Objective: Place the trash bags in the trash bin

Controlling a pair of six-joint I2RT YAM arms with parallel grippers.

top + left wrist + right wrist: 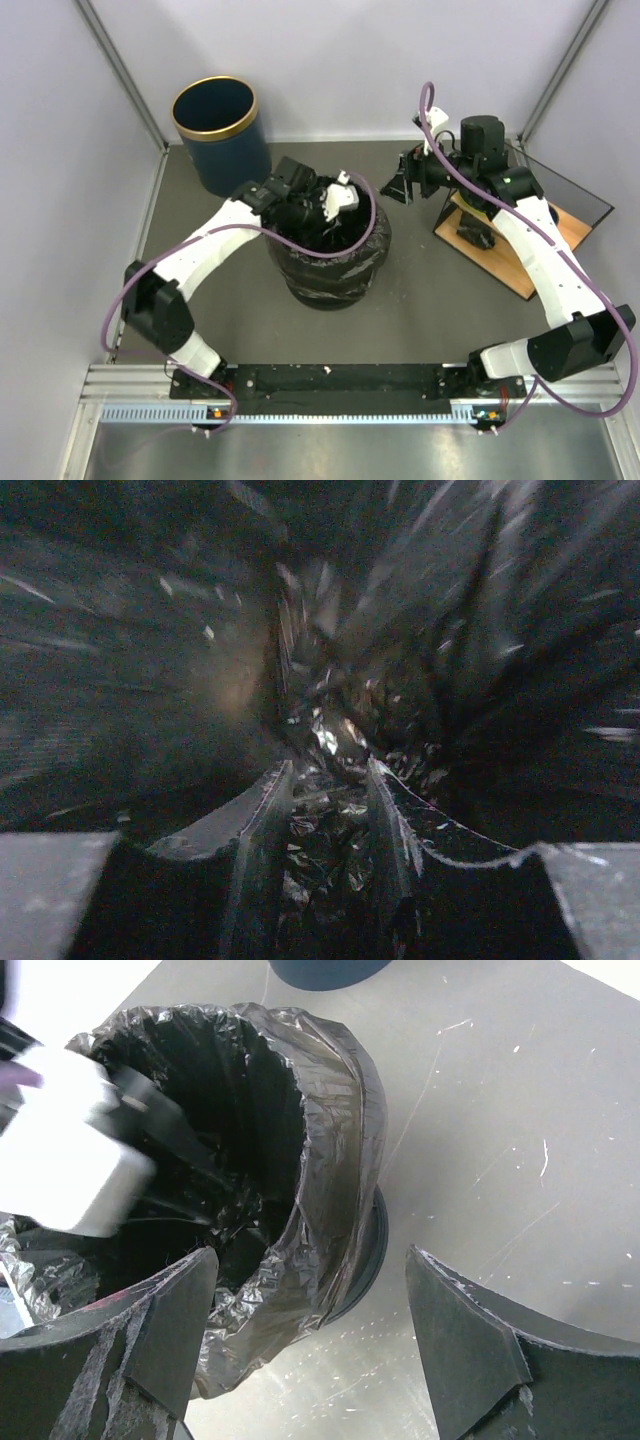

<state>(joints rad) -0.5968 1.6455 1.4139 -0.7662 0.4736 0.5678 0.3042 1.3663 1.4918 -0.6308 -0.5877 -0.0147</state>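
A glossy black trash bag [330, 270] lines a dark bin at the table's middle and folds over its rim; it also shows in the right wrist view [330, 1130], with the bin's base [372, 1250] peeking out below. My left gripper [335, 218] reaches down inside the lined bin. In the left wrist view my left gripper [330, 780] has its jaws narrow with crinkled bag film [330, 735] between them. My right gripper [400, 185] hovers open and empty to the right of the bin; in its own view the right gripper [312, 1255] is above the bin's near rim.
A navy blue trash bin with a gold rim [215, 125] stands empty at the back left. A wooden board [515, 250] with a black object [475, 228] lies at the right, beside a dark tray [575, 195]. Walls enclose the table.
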